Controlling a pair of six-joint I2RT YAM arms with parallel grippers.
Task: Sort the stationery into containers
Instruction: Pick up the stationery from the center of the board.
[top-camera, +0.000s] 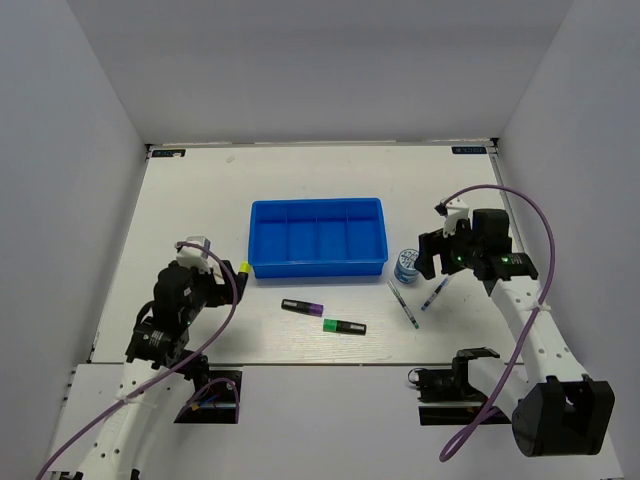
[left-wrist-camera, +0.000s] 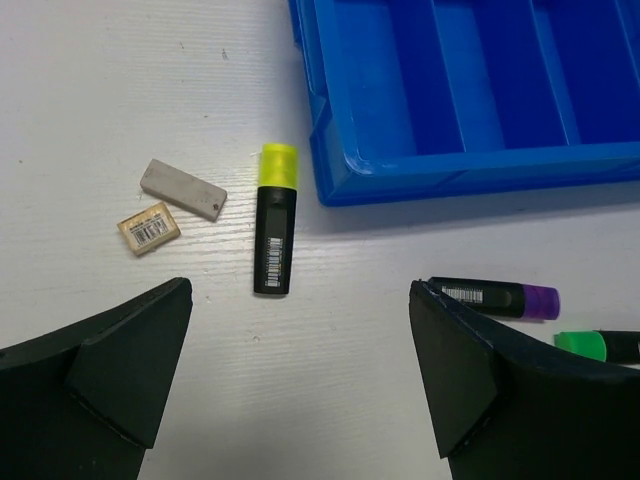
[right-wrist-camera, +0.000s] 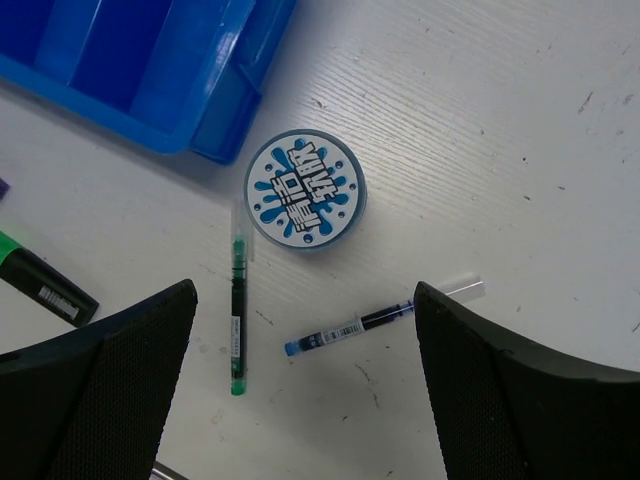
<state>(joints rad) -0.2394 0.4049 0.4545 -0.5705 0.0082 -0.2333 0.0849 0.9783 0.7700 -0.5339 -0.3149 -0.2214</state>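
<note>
The blue four-compartment tray (top-camera: 318, 267) stands mid-table with nothing in it. My left gripper (top-camera: 228, 282) is open above the table (left-wrist-camera: 300, 380), short of the yellow highlighter (left-wrist-camera: 274, 235). A grey block (left-wrist-camera: 183, 189) and a small tan labelled piece (left-wrist-camera: 149, 227) lie left of that highlighter. The purple highlighter (top-camera: 302, 307) and green highlighter (top-camera: 344, 326) lie in front of the tray. My right gripper (top-camera: 455, 262) is open (right-wrist-camera: 305, 390) above the blue pen (right-wrist-camera: 370, 322). The green pen (right-wrist-camera: 236, 320) and the blue-white tub (right-wrist-camera: 305, 190) lie just beside it.
The tray's corner shows in the left wrist view (left-wrist-camera: 470, 170) and in the right wrist view (right-wrist-camera: 150, 70). White walls close the table on three sides. The arm bases and cables sit at the near edge.
</note>
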